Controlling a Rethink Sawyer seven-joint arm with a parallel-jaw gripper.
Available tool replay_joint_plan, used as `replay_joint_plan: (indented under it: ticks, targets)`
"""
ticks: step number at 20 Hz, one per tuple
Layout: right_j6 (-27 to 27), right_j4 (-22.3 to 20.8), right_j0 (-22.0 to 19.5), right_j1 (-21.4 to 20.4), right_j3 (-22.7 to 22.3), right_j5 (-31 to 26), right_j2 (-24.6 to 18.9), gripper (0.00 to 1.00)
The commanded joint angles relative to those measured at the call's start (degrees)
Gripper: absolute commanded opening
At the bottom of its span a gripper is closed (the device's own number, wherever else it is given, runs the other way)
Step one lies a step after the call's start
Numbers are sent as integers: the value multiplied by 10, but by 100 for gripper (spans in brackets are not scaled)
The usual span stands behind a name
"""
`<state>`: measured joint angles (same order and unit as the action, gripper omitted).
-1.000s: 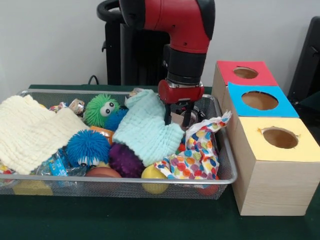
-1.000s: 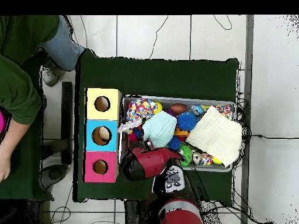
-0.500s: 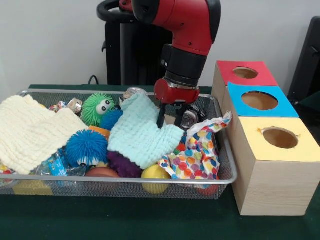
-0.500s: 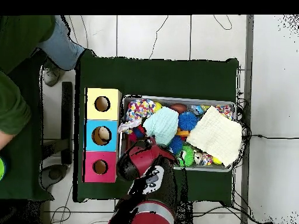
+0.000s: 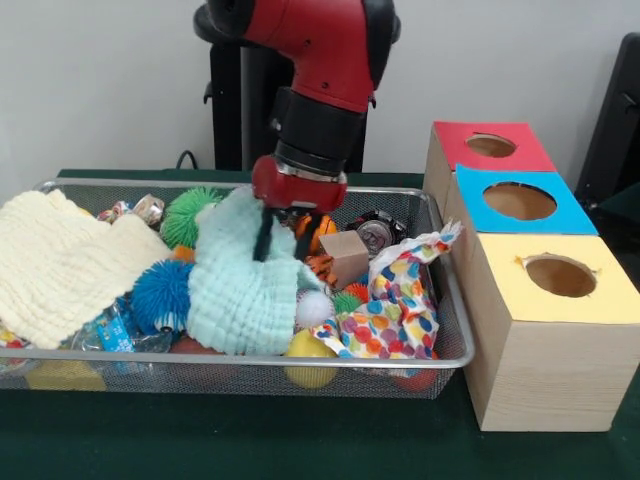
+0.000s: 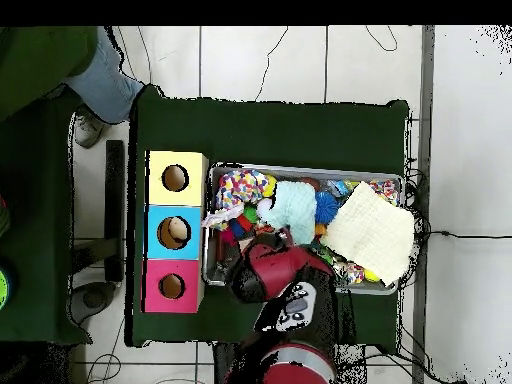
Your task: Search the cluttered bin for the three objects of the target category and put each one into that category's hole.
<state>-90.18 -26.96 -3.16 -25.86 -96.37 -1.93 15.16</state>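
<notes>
— How far along am I?

— Barely. Near the bin's front rim the toys lie unsorted; mid-bin my gripper pinches the mint cloth, uncovering more.

— The holes?

— One item shows in the blue hole.

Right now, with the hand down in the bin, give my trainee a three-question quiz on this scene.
1. True or false: the hand is over the polka-dot cloth.
2. The box beside the bin has three holes. In the front view, which colour surrounds the nearest hole: A red, B blue, C yellow?
3. Fill in: the cream cloth lies at the end of the wire bin that is ____ from the box.

Key
1. False: it is at the mint cloth, which is bunched beside the blue spiky ball.
2. C, the yellow hole.
3. farthest
</notes>
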Motion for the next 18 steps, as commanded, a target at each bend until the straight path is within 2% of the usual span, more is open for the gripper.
replay_joint_plan:
  ticks: [1, 9, 18]
  targets:
    - [-2, -62, -69, -2, 37, -2, -12, 100]
    - [10, -110, -114, -18, 38, -6, -40, 100]
    - [-1, -115, -131, -17, 33, -34, -76, 100]
